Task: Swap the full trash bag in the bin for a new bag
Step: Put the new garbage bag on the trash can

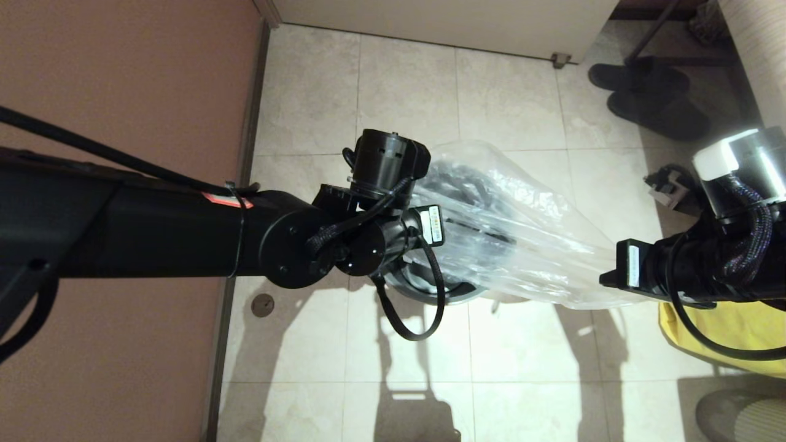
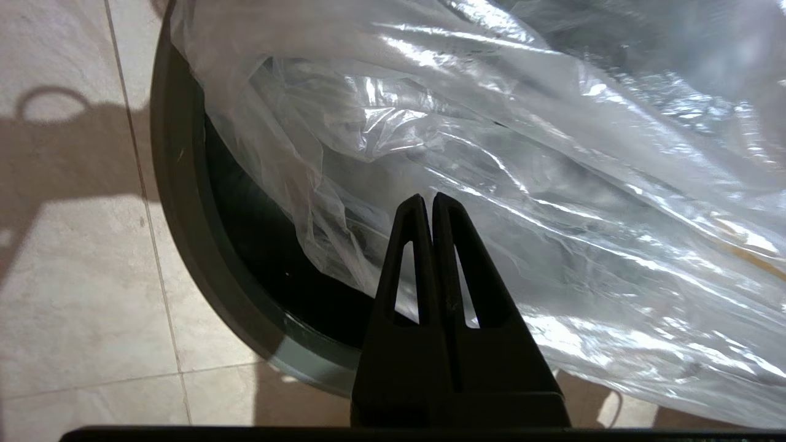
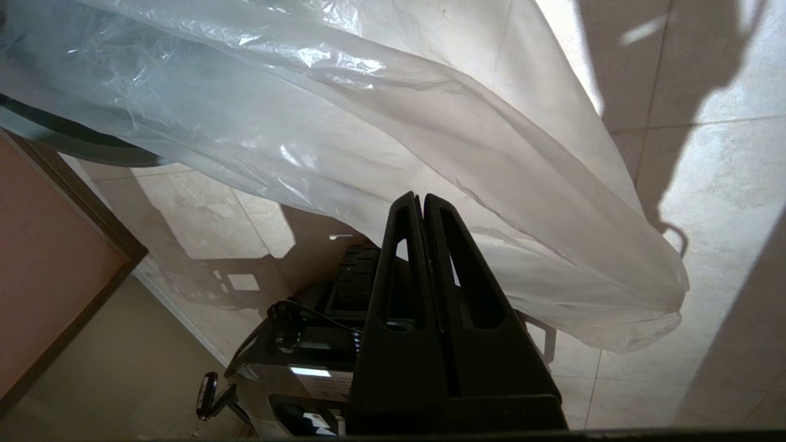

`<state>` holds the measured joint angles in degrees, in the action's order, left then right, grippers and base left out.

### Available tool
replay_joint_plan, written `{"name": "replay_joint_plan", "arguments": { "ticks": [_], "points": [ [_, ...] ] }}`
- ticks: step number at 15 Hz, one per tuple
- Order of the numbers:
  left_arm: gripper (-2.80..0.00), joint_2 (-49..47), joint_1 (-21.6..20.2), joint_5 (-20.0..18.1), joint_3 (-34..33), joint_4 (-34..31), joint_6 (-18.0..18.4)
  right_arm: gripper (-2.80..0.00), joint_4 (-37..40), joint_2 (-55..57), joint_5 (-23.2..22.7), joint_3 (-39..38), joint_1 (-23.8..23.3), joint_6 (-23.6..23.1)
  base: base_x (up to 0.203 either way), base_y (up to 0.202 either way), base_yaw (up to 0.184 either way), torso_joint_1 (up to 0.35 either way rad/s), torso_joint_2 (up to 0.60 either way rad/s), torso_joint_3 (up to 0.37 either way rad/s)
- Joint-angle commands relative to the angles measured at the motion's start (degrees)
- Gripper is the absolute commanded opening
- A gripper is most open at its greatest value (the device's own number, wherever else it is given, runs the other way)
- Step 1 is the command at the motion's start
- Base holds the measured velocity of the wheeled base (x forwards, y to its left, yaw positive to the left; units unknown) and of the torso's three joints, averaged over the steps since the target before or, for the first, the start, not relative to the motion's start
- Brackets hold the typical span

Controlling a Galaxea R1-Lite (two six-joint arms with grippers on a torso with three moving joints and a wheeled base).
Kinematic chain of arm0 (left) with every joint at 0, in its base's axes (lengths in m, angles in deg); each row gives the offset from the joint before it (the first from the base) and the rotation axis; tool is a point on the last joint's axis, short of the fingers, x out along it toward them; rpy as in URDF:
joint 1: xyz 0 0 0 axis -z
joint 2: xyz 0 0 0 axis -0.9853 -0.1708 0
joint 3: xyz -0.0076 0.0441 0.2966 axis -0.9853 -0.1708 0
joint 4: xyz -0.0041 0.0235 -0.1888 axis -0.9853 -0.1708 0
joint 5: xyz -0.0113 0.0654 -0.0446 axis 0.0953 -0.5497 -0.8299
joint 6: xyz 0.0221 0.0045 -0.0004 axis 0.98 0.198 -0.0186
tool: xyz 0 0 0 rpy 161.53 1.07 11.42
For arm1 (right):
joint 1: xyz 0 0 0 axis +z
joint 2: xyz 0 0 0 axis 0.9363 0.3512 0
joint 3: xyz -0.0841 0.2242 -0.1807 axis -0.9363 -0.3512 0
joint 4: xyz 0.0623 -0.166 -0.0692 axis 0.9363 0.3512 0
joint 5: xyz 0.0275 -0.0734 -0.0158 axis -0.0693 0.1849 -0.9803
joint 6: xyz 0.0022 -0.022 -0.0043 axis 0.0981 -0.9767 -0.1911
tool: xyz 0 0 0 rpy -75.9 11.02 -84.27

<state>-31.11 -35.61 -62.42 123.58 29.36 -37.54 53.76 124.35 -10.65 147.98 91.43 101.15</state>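
Both jaws clamp the new bag [image 1: 522,239] over the bin [image 2: 184,245], yellow bag [image 1: 737,331] beside.

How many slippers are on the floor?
2: dark slippers side by side on the tiles at the head view's upper right, one behind the other. More may be hidden.

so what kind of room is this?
Probably a home interior, perhaps a bathroom or entry: beige tiled floor, a pair of dark slippers by the wall, and a small round bin being lined with a clear bag.
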Motion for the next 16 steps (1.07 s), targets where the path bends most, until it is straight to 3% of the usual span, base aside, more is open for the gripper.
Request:
{"name": "replay_joint_plan", "arguments": {
  "ticks": [1, 6, 8, 16],
  "points": [
    [-2.8, -2.07, -0.99, 0.29, -0.23, 1.06, 0.58, -2.8, 0.01, -0.02, -0.03, 0.01, 0.02, 0.15, 0.0, 0.0, 0.0, 0.0, 0.0, 0.0],
    [-2.8, -5.58, -5.04, 2.11, -2.25, 12.49, 8.72, -2.8, -0.64, -0.02, -1.18, 0.1, -0.02, 0.15, 0.0, 0.0, 0.0, 0.0, 0.0, 0.0],
    [-2.8, -4.93, -5.51, 2.36, -1.08, 14.3, 11.73, -2.8, -1.04, -0.02, -1.18, 0.01, -0.02, 0.15, 0.0, 0.0, 0.0, 0.0, 0.0, 0.0],
    [-2.8, -1.63, -10.24, 2.37, 0.3, 13.99, 12.01, -2.8, -1.13, -0.02, -1.88, 0.1, 0.16, 0.77, 0.0, 0.0, 0.0, 0.0, 0.0, 0.0]
  ]
}}
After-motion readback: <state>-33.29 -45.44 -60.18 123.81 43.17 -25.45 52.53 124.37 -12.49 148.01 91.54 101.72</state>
